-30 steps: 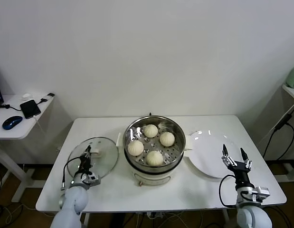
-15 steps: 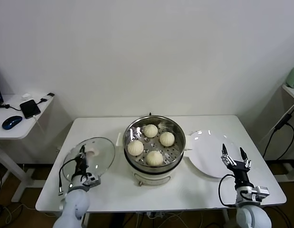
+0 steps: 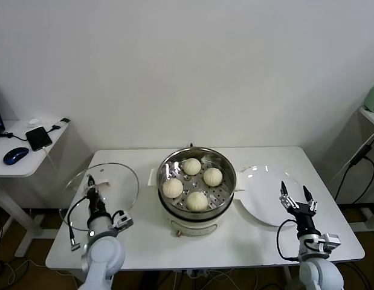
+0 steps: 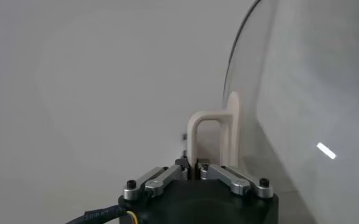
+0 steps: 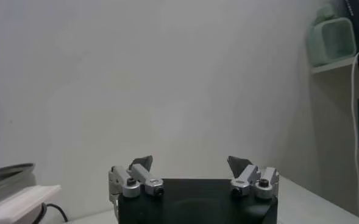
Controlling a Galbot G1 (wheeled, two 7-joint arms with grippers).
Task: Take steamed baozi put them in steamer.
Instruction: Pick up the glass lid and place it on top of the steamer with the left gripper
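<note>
- At the centre of the white table stands the round, shiny stainless-steel steamer on its white base; four cream-white, dome-shaped steamed baozi sit apart from one another on its perforated tray.
- Left gripper: pinched tight on the beige loop handle of the round glass lid, which it holds tilted above the table's left part, clear of the steamer.
- Right gripper: spread wide and holding nothing, waiting over the near edge of the flat white plate to the steamer's right. No buns show on that plate.
- Judged stage: the buns appear loaded, so covering the pot looks like the step in hand.
- Doing it well: carry the lid sideways until centred over the steel rim, level it before lowering, and keep the grip firm on the handle so the glass does not swing.
- Risk: a tilted lid may catch the rim or press on the nearest bun.
</note>
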